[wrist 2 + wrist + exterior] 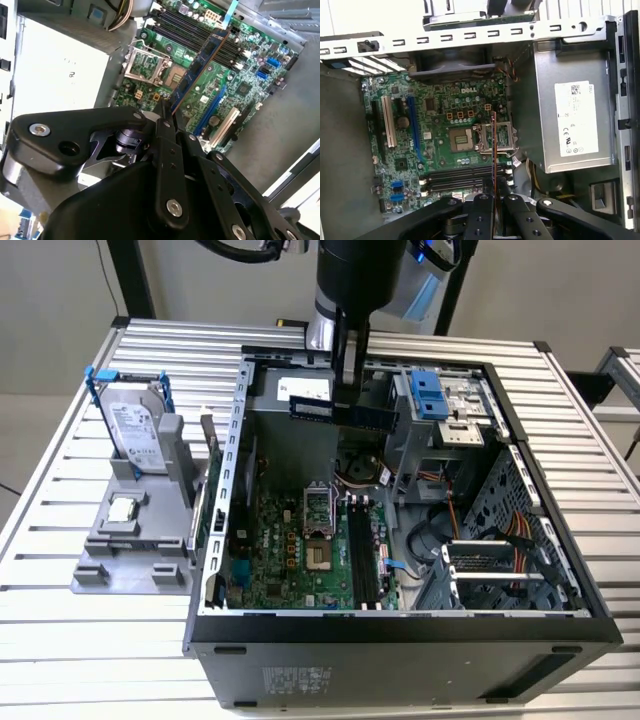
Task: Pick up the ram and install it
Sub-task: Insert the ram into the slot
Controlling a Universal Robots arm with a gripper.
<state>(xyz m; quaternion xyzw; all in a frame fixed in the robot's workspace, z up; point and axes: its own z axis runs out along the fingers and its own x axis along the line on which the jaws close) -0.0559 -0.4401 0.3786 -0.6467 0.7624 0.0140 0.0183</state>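
The ram (345,412), a long dark blue stick, hangs level above the back of the open computer case (400,630). My gripper (347,388) is shut on it from above. In the second wrist view the ram (200,62) reaches out from the fingertips (165,117) over the green motherboard (240,90). In the first wrist view the ram (493,145) shows edge-on as a thin line over the processor socket (462,139), held between the black fingers (481,210). The black memory slots (365,555) lie open on the motherboard, below and nearer the case front than the ram.
On the exterior view's left a grey fixture (130,560) holds a silver hard drive with a blue bracket (135,430) and a square processor chip (122,508). Metal walls ring the case. Inside are a power supply (575,120), a blue drive cage (430,395) and cables (480,530).
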